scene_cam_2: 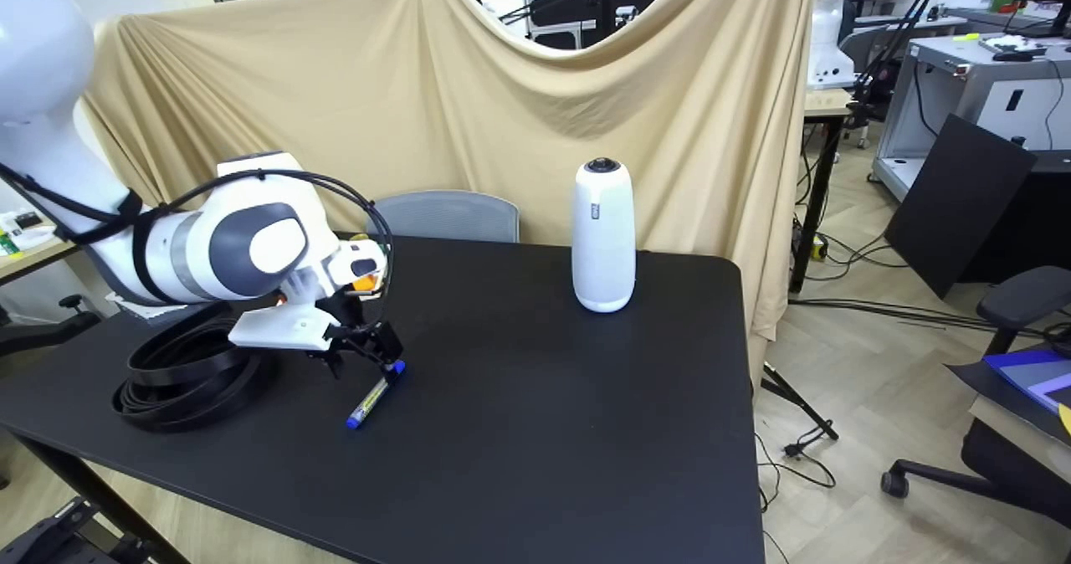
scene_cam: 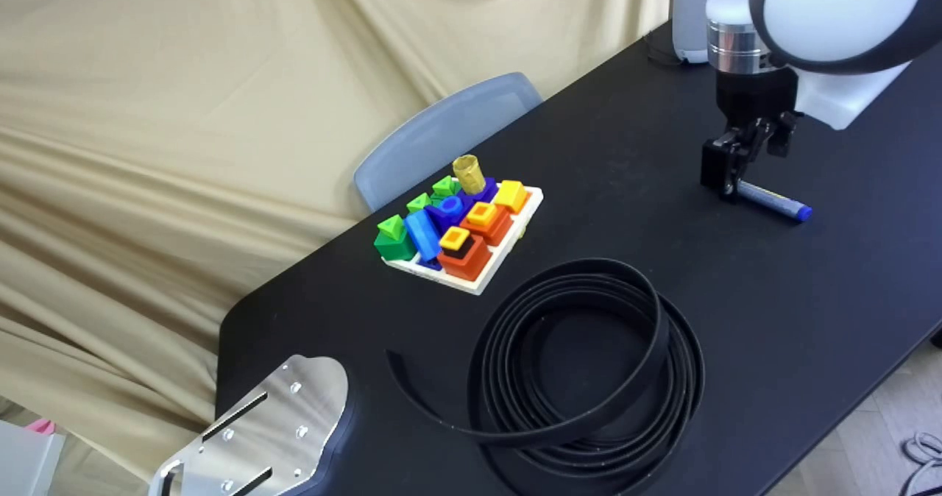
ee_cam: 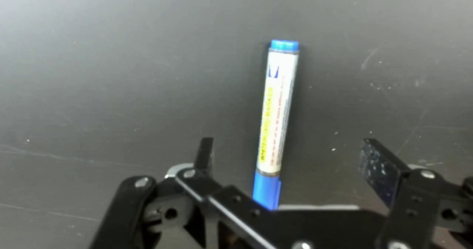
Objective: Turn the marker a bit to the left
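The marker lies flat on the black table, with a white printed body and blue ends. It shows in both exterior views (scene_cam: 770,199) (scene_cam_2: 373,400) and in the wrist view (ee_cam: 276,116). There it stands nearly vertical, its top leaning slightly right. My gripper (ee_cam: 289,153) is open, with the marker's lower part between the spread fingers, nearer the left finger and touching neither. The gripper's body hides the tip of the blue cap. In both exterior views the gripper (scene_cam: 749,159) (scene_cam_2: 365,361) is low over one end of the marker.
A black cable coil (scene_cam: 500,363) lies on the table (scene_cam_2: 544,455). A board of coloured toy blocks (scene_cam: 471,224) sits near the table edge by a chair (scene_cam: 449,132). A tall white device (scene_cam_2: 604,238) stands upright near the far edge. A silver metal plate (scene_cam: 272,430) is at a corner.
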Motion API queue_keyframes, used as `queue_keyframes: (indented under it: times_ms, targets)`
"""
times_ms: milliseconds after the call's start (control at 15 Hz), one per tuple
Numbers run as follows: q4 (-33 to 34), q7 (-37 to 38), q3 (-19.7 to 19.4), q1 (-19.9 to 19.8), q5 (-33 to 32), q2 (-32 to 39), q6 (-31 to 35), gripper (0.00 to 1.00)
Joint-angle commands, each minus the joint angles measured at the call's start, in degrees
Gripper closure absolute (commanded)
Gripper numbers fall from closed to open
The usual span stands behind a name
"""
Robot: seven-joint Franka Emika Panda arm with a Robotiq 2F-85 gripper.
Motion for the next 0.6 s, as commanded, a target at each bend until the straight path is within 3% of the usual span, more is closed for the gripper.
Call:
queue_keyframes:
  times_ms: [0, 133, 533]
  targets:
    - [-0.3, 2.7, -0.1, 0.1, 0.7, 0.6, 0.3, 0.26]
    - [-0.3, 2.7, -0.1, -0.1, 1.4, 0.9, 0.3, 0.33]
    - [-0.6, 2.9, -0.6, -0.4, 2.5, 1.1, 0.4, 0.75]
